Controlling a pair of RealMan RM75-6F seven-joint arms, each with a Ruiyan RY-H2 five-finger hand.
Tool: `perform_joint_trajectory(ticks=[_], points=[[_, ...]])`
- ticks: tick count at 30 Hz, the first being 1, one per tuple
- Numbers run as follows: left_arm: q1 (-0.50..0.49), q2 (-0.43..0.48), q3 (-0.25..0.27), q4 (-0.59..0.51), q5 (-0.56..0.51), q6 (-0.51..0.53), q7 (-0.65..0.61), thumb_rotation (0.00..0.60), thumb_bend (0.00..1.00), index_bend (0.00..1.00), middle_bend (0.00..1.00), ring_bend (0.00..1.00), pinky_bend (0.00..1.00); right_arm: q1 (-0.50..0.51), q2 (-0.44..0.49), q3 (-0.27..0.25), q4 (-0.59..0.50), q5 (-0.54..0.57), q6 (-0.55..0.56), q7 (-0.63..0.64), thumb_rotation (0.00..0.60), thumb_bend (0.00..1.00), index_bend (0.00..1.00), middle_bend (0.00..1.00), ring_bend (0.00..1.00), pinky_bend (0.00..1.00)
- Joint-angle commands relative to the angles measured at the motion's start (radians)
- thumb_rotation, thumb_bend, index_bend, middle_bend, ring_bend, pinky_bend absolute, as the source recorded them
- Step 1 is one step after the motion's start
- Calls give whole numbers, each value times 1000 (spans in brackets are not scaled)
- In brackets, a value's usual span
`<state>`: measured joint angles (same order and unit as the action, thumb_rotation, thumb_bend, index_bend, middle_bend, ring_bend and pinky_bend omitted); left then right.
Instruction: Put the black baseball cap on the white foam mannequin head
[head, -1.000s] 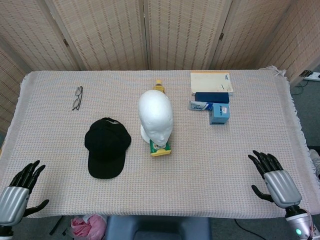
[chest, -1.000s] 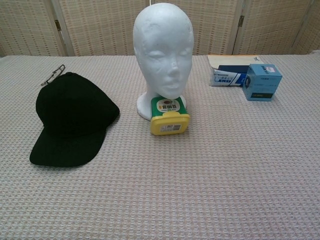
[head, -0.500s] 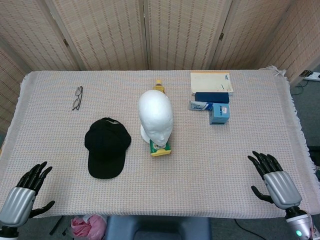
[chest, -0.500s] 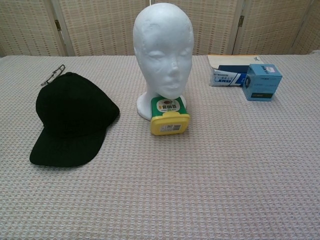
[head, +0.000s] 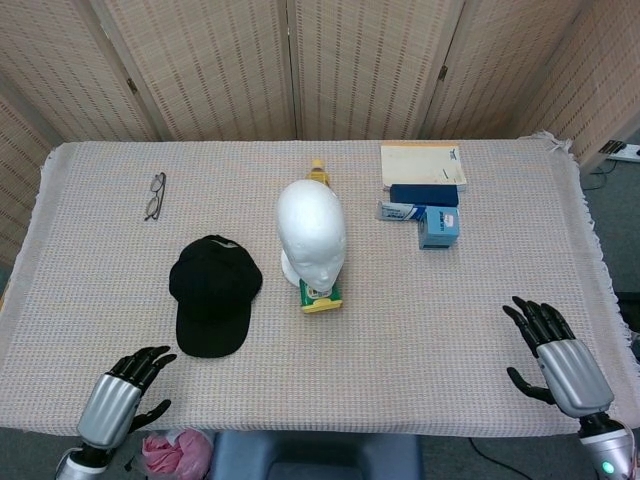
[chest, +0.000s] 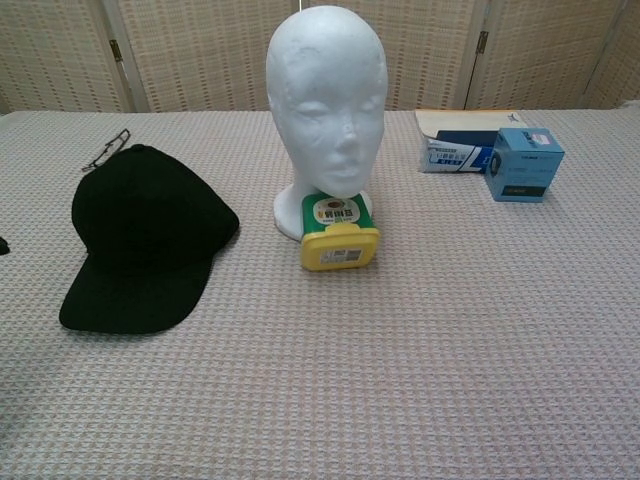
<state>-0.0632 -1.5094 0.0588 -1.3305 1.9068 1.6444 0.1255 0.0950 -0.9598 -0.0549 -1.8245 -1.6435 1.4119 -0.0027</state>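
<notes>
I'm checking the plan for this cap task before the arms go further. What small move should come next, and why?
Probably reach the left hand forward to the black baseball cap. That hand is open, holds nothing, and sits just short of the cap's brim, while the right hand is far off. The cap lies flat beside the white foam mannequin head, which is bare.

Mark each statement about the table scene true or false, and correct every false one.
1. The black cap lies flat on the cloth. True.
2. The mannequin head already wears the cap. False: it is bare.
3. The left hand grips the cap's brim. False: it holds nothing, fingers apart, near the table's front edge.
4. A pair of glasses lies behind the cap. True.
5. The right hand holds the blue box. False: it is empty, well apart from it.
</notes>
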Motion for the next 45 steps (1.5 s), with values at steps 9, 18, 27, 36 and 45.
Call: perform_joint_trajectory(ticks=[9, 18, 27, 36, 45], points=[[-47, -145, -18, 152, -14, -9, -23, 600, 159, 292, 287, 273, 441, -7, 8, 2, 8, -8, 14, 23, 600, 255, 0, 0, 0, 0], [-87, -158, -21, 121, -82, -101, -41, 600, 212, 336, 309, 278, 441, -4, 6, 8, 7, 6, 3, 17, 600, 255, 0, 0, 0, 0], [-111, -169, -34, 79, -140, -157, -2, 600, 280, 336, 311, 278, 441, -4, 7, 12, 6, 12, 4, 19, 600, 255, 0, 0, 0, 0], [-117, -257, -37, 179, -149, -141, 41, 600, 280, 307, 311, 276, 442, -10, 15, 11, 9, 1, 18, 41, 600, 255, 0, 0, 0, 0], [-135, -330, -43, 291, -148, -119, 60, 600, 281, 294, 310, 242, 439, -13, 27, 5, 12, -15, 25, 68, 600, 255, 0, 0, 0, 0]])
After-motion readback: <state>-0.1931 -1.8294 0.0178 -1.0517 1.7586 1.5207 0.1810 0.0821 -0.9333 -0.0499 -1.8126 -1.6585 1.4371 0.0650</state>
